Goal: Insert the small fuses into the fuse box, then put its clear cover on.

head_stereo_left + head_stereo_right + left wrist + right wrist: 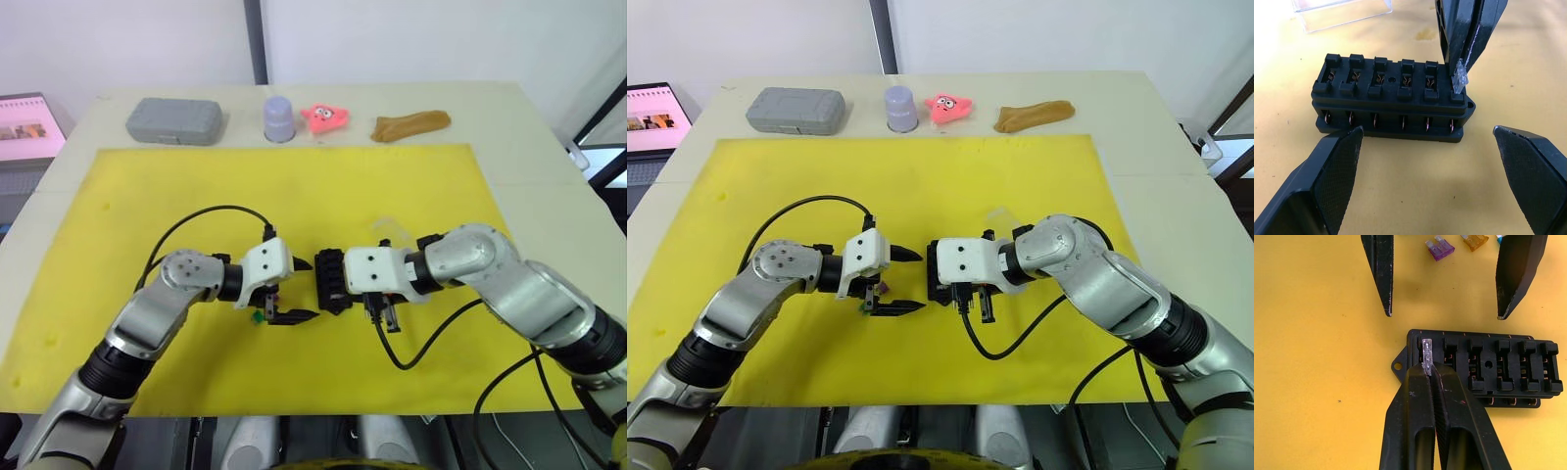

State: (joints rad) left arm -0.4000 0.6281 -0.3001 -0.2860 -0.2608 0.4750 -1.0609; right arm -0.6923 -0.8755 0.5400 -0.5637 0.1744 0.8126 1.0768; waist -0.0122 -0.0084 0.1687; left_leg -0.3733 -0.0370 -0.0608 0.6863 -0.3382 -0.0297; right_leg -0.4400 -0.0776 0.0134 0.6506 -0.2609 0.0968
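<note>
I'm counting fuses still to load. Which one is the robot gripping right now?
The clear grey blade fuse, pinched by the right gripper over the end slot of the black plastic fuse box. The purple fuse and the amber fuse lie loose on the yellow mat.

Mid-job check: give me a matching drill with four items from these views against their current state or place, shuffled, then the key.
Items:
1. left end effector
2. right end effector
3. clear cover
4. purple fuse

States:
A. lying loose on the yellow mat
B. open, facing the fuse box
C. off the box, resting on the mat
D. shut on a grey fuse at an end slot

Pairs: 1-B, 2-D, 3-C, 4-A
</note>
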